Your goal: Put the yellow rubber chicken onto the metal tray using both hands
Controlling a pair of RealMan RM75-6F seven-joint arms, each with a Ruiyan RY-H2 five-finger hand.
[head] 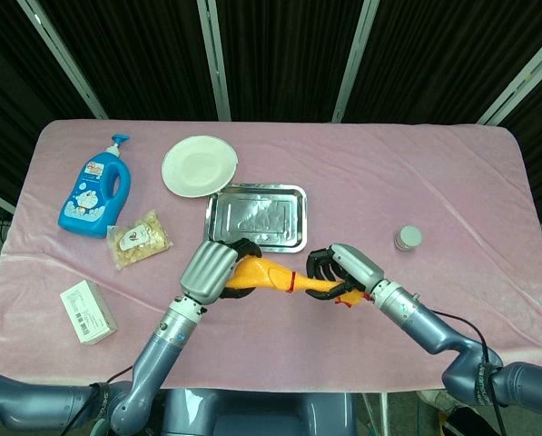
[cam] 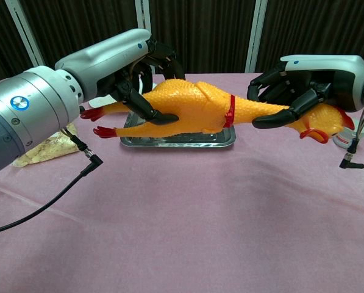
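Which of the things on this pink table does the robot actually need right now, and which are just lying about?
Needed for the job:
- yellow rubber chicken, held above the table
- rectangular metal tray
- left hand gripping the body end
- right hand gripping the neck

Just lying about:
- blue detergent bottle
- round white plate
- clear snack bag
- small white box
- small silver-lidded jar

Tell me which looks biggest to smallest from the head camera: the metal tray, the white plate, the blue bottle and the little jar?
1. Metal tray
2. Blue bottle and white plate: they look about alike, so I won't rank them.
3. Little jar, clearly smallest.
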